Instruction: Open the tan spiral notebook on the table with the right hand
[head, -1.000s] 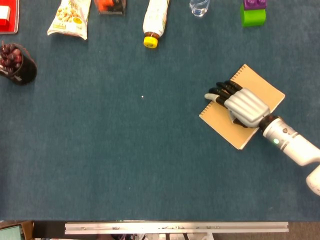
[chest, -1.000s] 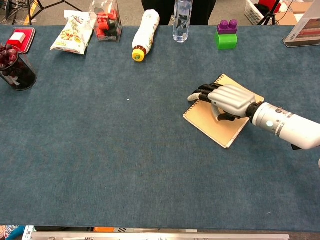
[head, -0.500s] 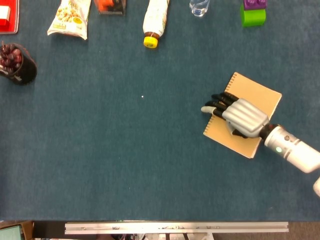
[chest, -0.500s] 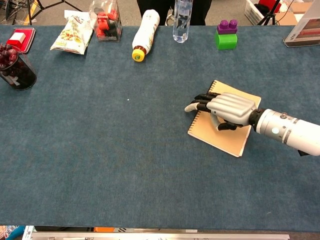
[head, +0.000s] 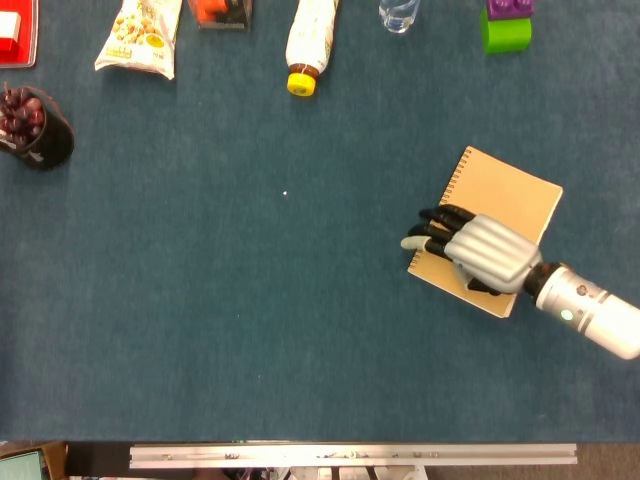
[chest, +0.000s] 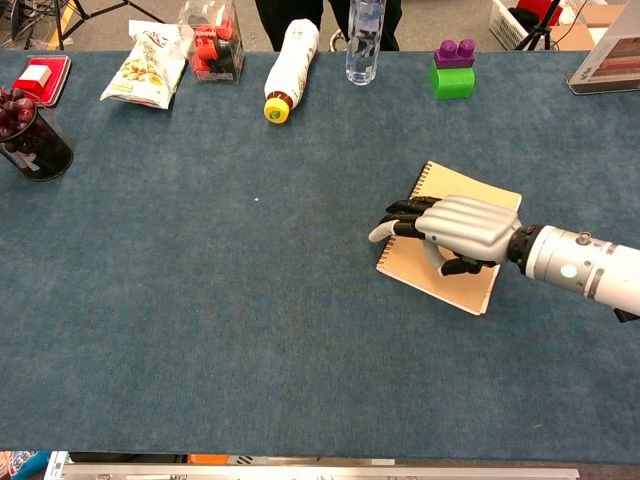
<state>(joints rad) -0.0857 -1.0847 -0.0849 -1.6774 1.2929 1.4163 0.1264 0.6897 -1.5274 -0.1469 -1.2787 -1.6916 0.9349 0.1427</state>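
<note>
My right hand (head: 487, 252) lies palm-down on the tan spiral notebook (head: 505, 198), which sits closed and flat on the blue desk (head: 250, 300), right of centre, spiral edge to the left. The fingers (chest: 400, 212) are extended side by side, tips reaching over the spiral edge near its lower end; I cannot tell whether they grip the cover. Left hand is out of frame.
</note>
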